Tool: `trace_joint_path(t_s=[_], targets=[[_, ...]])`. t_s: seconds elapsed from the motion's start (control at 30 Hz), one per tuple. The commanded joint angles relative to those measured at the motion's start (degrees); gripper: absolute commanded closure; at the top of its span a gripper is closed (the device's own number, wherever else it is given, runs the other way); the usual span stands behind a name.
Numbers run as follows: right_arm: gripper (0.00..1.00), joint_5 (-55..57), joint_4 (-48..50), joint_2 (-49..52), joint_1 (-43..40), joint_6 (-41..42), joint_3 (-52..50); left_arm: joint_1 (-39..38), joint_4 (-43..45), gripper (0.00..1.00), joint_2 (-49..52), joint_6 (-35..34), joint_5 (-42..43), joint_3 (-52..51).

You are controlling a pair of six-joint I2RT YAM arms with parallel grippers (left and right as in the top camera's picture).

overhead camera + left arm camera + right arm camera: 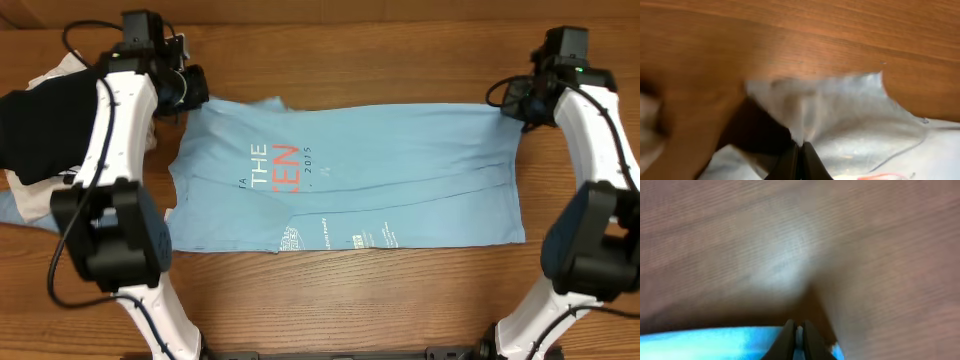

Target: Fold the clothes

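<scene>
The clothes, a light blue T-shirt with red and white lettering, lie sideways, partly on the wooden table, with the far edge held up by both grippers. My left gripper is at the shirt's far left corner, shut on its edge. In the left wrist view the fingertips pinch a raised fold of the pale fabric. My right gripper is at the far right corner. In the right wrist view its jaws are shut, with a sliver of the blue cloth between them.
A black folded garment lies at the left edge under the left arm, with a pale garment and a bit of blue cloth beneath it. Bare wood runs along the far side of the shirt.
</scene>
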Motion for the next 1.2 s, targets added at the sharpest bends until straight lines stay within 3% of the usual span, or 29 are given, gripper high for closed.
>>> trace_joint_path(t_s=[0.0,0.23,0.57,0.8,1.17], targets=[[0.93,1.2,-4.9,-2.0,-1.2,1.4,0.9,1.3,-4.0,0.96,-3.2,-0.3,-3.1,1.2],[0.93,1.2,-18.8,-2.2,-3.5,4.2,0.8,1.6,-12.7,0.96,-3.9,-0.2,-2.9,1.1],[0.91,-0.1,-22.8,-2.1,-4.1,4.2,0.7,1.6,-25.8,0.96,-3.9,-0.1,-2.8,1.1],[0.84,-0.8,-27.2,-2.0,-4.1,4.2,-0.4,1.6,-35.0,0.96,-3.9,1.0,-3.1,0.9],[0.84,-0.8,-29.5,-2.0,-4.1,4.2,-3.1,1.5,-36.9,0.96,-3.9,0.8,-5.9,-6.1]])
